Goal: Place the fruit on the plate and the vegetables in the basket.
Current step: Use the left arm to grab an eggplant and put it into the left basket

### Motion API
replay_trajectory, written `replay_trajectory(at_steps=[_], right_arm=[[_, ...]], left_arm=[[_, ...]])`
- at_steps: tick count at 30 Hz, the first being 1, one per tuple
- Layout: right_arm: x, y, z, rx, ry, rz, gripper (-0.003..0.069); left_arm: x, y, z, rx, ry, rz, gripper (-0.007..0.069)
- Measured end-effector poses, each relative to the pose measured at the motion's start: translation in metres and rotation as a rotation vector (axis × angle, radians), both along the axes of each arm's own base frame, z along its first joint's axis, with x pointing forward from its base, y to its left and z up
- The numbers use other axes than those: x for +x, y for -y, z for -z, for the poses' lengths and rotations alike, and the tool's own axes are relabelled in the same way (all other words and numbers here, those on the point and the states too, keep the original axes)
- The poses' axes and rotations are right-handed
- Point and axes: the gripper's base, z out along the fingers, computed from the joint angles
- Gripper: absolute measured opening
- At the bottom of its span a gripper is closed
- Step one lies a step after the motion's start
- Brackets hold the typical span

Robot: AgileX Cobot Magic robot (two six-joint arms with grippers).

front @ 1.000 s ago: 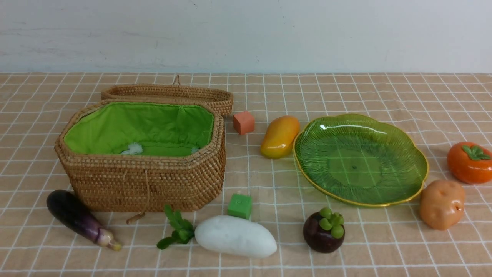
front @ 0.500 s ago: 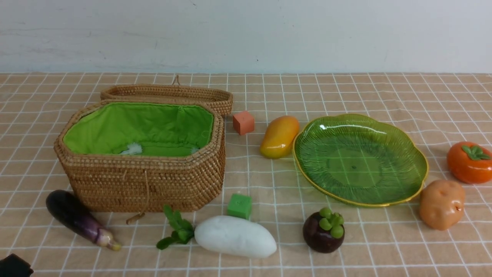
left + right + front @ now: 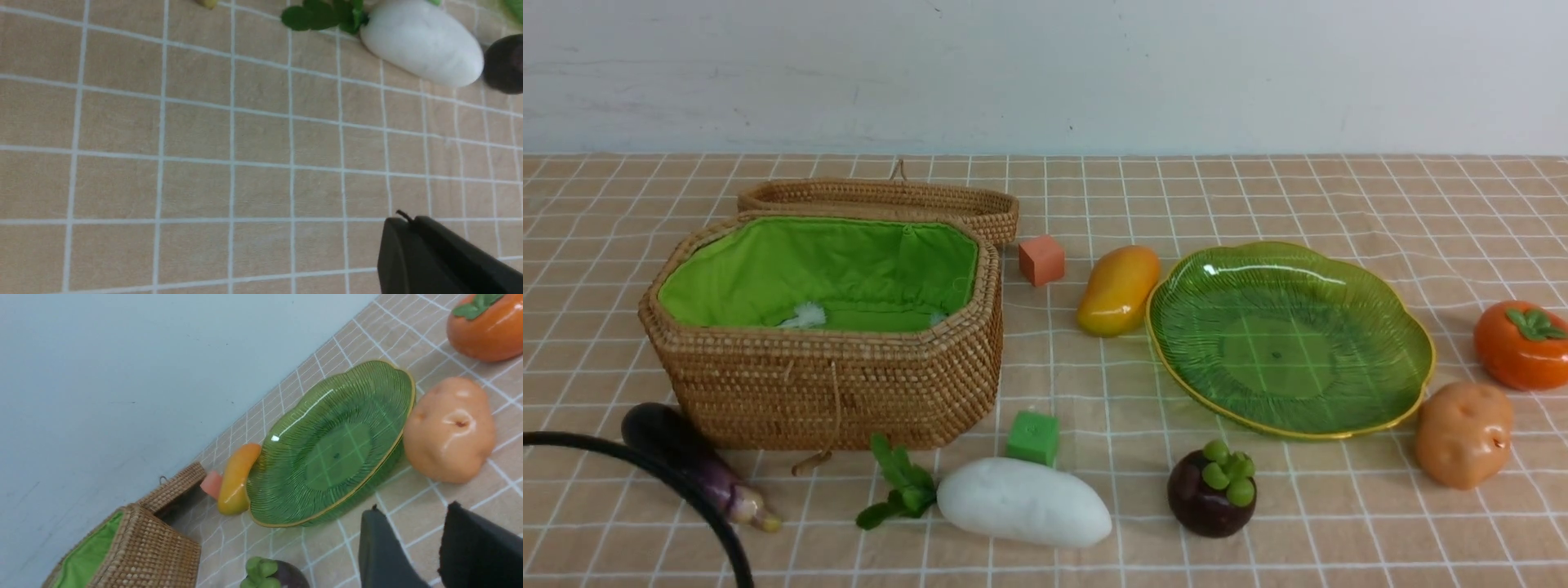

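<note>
A black cable [image 3: 556,440] curves across the near left corner and passes in front of an eggplant [image 3: 658,433]. The eggplant lies on the checked cloth of the surface [image 3: 1258,188], just left of the wicker basket [image 3: 833,384] and near its front corner. The basket is open, showing its green lining, and its lid [image 3: 882,200] is folded back on the far side.

The left fingers [image 3: 408,245] are pressed together with nothing between them, over bare cloth and well apart from the radish [image 3: 1023,500]. The radish lies in front of the basket's right end with its leaves pointing left. A green cube [image 3: 1032,437] sits just behind it; the mark on its near face is too small to read. Farther back, an orange cube [image 3: 1041,260] stands beside the lid.

Right of the orange cube, the mango [image 3: 1117,290] lies against the left rim of the green plate [image 3: 1290,343]. The mangosteen [image 3: 1210,494] sits just in front of the plate. The potato [image 3: 1462,434] is close to the plate's near right rim, and the persimmon [image 3: 1521,347] is behind it at the right edge. All of these rest on the cloth.

The right fingers [image 3: 380,547] are spread with only cloth between them, on the near side of the plate and the potato.
</note>
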Motion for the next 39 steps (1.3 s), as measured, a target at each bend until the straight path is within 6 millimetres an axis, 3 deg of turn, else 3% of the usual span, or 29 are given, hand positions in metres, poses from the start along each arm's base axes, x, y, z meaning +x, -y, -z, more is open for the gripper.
replay_trajectory(at_steps=[2,5,7,9,12,17,20,27,34,39], right_arm=[[-0.005,-0.008,-0.01,-0.013,-0.06,-0.103,0.0189],[-0.012,-0.018,-0.044,-0.119,-0.095,-0.248,0.014],[-0.017,-0.025,-0.086,-0.255,-0.131,-0.389,0.0099],[-0.019,-0.028,-0.109,-0.34,-0.168,-0.469,0.0085],[-0.018,-0.031,-0.161,-0.514,-0.235,-0.597,0.0075],[-0.018,-0.034,-0.198,-0.628,-0.259,-0.703,0.0077],[-0.02,-0.035,-0.206,-0.653,-0.233,-0.755,0.008],[-0.023,-0.034,-0.205,-0.714,-0.228,-0.803,0.0084],[-0.022,-0.033,-0.204,-0.746,-0.225,-0.801,0.0089],[-0.023,-0.032,-0.204,-0.763,-0.222,-0.812,0.0097]], left_arm=[[0.01,-0.001,0.004,0.035,-0.034,0.002,-0.0013],[0.023,-0.001,0.002,0.073,-0.061,0.003,-0.0013],[0.039,-0.002,-0.005,0.114,-0.069,-0.006,-0.0013],[0.047,-0.003,-0.01,0.128,-0.064,-0.019,-0.0013],[0.072,-0.006,-0.013,0.171,-0.058,-0.065,-0.0013],[0.092,-0.007,0.001,0.2,-0.103,-0.103,-0.0013],[0.098,-0.009,0.005,0.208,-0.105,-0.143,-0.0013],[0.107,-0.01,0.008,0.177,-0.094,-0.215,-0.0013],[0.133,-0.024,0.038,0.127,-0.202,-0.345,-0.0013],[0.139,-0.035,0.044,0.105,-0.222,-0.355,-0.0013]])
